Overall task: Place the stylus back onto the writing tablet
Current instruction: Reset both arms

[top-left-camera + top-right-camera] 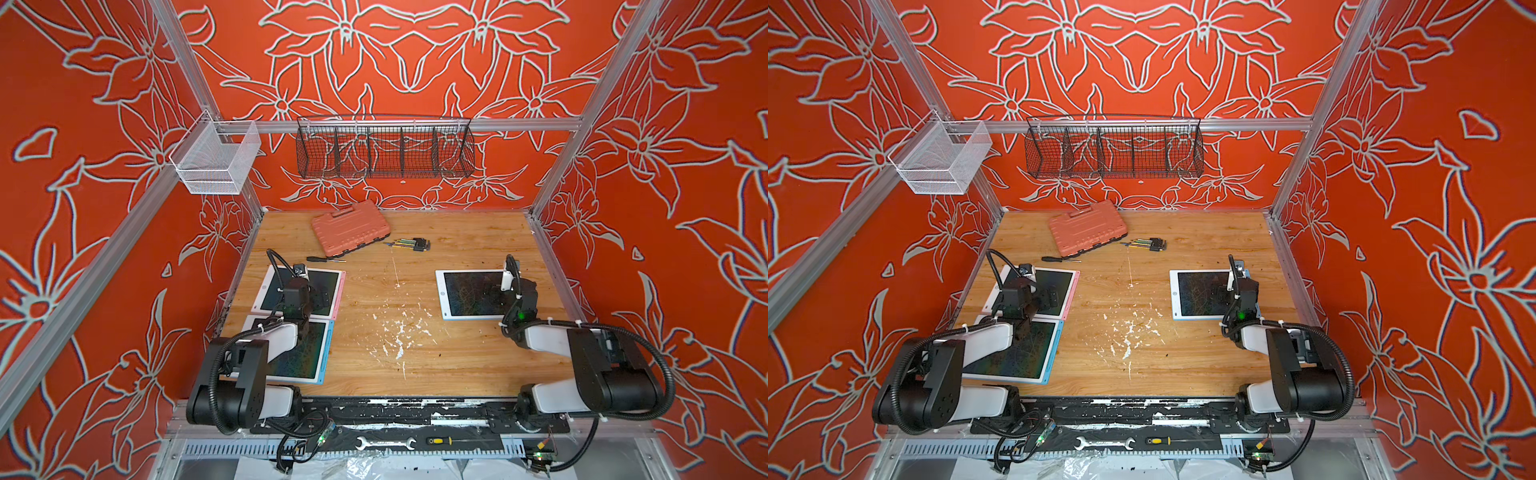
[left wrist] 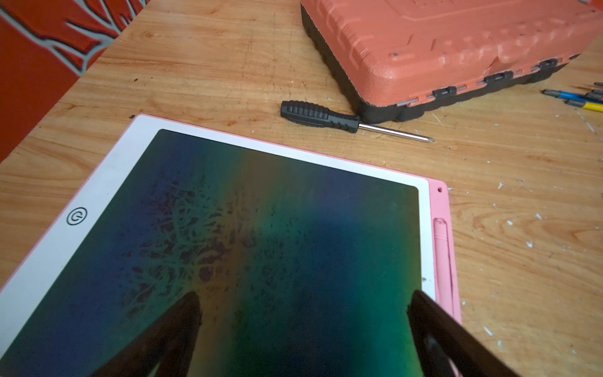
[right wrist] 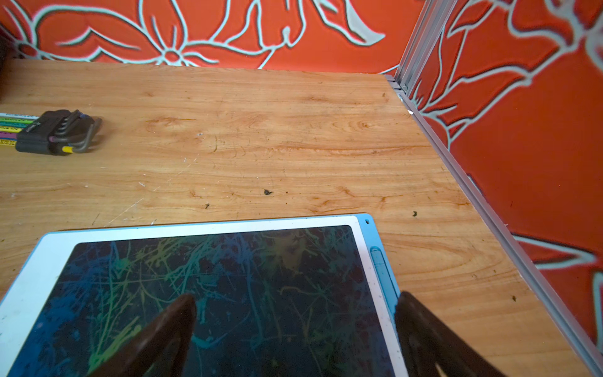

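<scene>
Three writing tablets lie on the wooden table. A pink-edged tablet point(image 1: 329, 286) is at the left, and a pink stylus point(image 2: 442, 261) sits in its side slot. My left gripper point(image 2: 303, 300) hovers open over its dark screen with nothing between the fingers. At the right lies a blue-edged tablet point(image 1: 465, 293) with a blue stylus point(image 3: 381, 266) in its side slot. Over that screen my right gripper point(image 3: 295, 300) hangs open and empty. A second blue-edged tablet point(image 1: 301, 353) lies at the front left, partly under the left arm.
An orange tool case point(image 1: 350, 227) lies at the back, a black-handled screwdriver point(image 1: 326, 259) in front of it and a hex key set point(image 1: 409, 244) to its right. Wire baskets point(image 1: 384, 147) hang on the back rail. A wrench point(image 1: 384, 444) rests on the front rail.
</scene>
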Robot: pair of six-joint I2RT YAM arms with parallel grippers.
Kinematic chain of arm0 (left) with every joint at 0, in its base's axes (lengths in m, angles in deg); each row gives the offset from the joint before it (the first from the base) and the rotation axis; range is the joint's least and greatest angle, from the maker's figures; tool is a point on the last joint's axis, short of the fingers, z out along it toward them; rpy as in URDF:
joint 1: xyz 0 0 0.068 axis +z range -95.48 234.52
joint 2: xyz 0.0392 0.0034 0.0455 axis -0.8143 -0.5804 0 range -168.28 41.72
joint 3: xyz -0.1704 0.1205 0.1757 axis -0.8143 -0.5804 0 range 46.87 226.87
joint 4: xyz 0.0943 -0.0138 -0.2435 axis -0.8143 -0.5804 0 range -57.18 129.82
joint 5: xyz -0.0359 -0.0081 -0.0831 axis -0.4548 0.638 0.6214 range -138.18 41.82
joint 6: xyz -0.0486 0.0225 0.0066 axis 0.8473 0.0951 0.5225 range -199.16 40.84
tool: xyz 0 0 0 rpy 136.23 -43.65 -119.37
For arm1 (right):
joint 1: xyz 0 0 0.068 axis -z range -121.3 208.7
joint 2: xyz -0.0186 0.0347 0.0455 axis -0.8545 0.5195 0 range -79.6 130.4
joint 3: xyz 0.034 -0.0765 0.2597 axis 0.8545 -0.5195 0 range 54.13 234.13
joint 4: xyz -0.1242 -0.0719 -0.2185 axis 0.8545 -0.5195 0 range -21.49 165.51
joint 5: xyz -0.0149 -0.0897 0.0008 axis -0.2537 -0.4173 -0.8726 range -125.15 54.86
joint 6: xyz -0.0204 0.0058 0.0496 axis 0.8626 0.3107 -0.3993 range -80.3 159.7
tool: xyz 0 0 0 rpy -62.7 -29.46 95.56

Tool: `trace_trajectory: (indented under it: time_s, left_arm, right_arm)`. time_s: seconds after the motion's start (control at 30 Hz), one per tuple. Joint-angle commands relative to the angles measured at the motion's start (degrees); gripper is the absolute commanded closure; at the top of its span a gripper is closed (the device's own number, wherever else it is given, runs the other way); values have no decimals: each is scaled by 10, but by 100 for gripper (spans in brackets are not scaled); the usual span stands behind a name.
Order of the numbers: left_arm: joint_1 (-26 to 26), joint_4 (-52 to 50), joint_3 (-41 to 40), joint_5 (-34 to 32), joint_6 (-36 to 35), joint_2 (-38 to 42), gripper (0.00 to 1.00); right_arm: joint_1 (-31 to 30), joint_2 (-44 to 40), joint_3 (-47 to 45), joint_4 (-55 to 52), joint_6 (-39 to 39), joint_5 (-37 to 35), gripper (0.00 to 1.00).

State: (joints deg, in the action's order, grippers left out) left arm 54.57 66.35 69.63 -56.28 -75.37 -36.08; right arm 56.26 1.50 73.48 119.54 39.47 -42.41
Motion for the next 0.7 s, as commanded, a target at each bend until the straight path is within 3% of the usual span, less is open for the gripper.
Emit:
trace_trajectory:
  time_s: [0.0, 0.67]
  left_arm:
    - [3, 17, 6, -1, -7, 5, 3]
    - [3, 19, 3, 0, -8, 9, 3]
  right_arm:
    - [-1, -3, -9, 14, -1, -8, 3]
    - [-1, -3, -9, 13, -1, -8, 3]
